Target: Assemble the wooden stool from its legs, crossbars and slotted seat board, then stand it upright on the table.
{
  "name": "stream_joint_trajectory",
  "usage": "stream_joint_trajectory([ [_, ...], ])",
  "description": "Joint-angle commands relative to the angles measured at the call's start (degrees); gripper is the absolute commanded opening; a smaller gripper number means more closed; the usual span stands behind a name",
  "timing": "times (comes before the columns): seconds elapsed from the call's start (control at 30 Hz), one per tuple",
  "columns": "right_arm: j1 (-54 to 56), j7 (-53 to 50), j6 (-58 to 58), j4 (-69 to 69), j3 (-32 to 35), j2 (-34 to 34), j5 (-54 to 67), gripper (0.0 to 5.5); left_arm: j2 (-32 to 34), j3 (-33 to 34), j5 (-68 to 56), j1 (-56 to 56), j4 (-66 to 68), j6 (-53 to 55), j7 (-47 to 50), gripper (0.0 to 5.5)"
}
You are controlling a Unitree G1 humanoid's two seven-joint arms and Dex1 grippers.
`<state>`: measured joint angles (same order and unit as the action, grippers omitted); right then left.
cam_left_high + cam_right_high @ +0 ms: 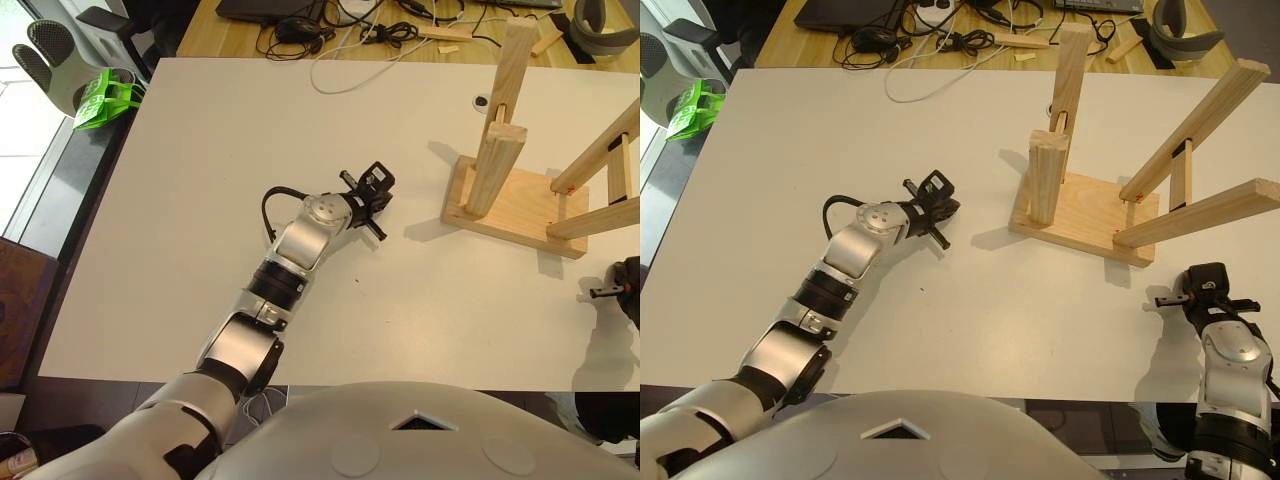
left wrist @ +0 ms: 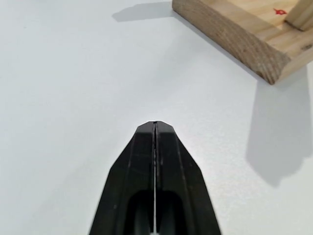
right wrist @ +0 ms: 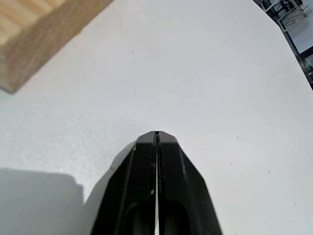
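Note:
The wooden stool lies upside down on the white table point(image 1: 250, 150), at its right. Its seat board point(image 1: 520, 200) rests flat and the legs point(image 1: 512, 70) point upward. A crossbar point(image 1: 618, 176) joins the two right legs. My left gripper point(image 1: 378, 190) is shut and empty, low over the table a short way left of the board. In the left wrist view its tips point(image 2: 154, 126) face the board's corner point(image 2: 230, 34). My right gripper point(image 1: 1185, 296), also shut and empty, sits near the table's front right, just in front of the board point(image 3: 44, 34).
A wooden desk point(image 1: 230, 35) behind the table carries a mouse point(image 1: 296, 27), tangled cables point(image 1: 385, 32) and loose wood pieces. A green bag point(image 1: 100, 98) and a chair stand off the table's far left corner. Bare table surface spreads left of the stool.

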<state>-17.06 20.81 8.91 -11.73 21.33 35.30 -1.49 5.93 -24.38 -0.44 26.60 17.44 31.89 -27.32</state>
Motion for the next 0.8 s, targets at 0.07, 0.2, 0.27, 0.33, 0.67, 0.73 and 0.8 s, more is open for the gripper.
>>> stream_joint_trajectory([
  [0.07,4.4,2.4,3.6,1.5,-3.7,1.8,-0.5,0.00,-2.1,0.6,0.7,2.4,4.0,-1.2,-0.6,0.04],
  [0.2,5.1,4.2,7.1,4.1,-5.4,2.6,0.1,0.00,-3.5,0.3,1.6,3.8,6.6,-2.6,-0.8,0.04],
  [0.27,4.6,5.0,8.6,6.0,-5.9,2.5,0.4,0.00,-3.9,0.6,2.1,4.2,8.1,-3.7,-0.5,0.04],
  [0.33,4.2,5.4,9.8,7.7,-6.1,2.4,0.6,0.00,-4.0,0.9,2.3,4.4,9.1,-4.5,-0.4,0.04],
  [0.67,0.3,6.2,13.1,13.2,-6.1,1.6,0.8,0.00,-6.2,2.9,-1.2,4.1,13.1,-11.0,-9.2,0.04],
  [0.73,0.5,6.1,13.6,13.7,-6.2,1.5,0.8,0.00,-7.0,4.1,-2.4,4.5,15.3,-12.3,-10.5,0.04],
  [0.8,0.3,6.0,13.9,14.3,-6.1,1.3,1.0,0.00,-8.2,5.3,-3.1,5.7,18.4,-13.9,-11.0,0.04],
])
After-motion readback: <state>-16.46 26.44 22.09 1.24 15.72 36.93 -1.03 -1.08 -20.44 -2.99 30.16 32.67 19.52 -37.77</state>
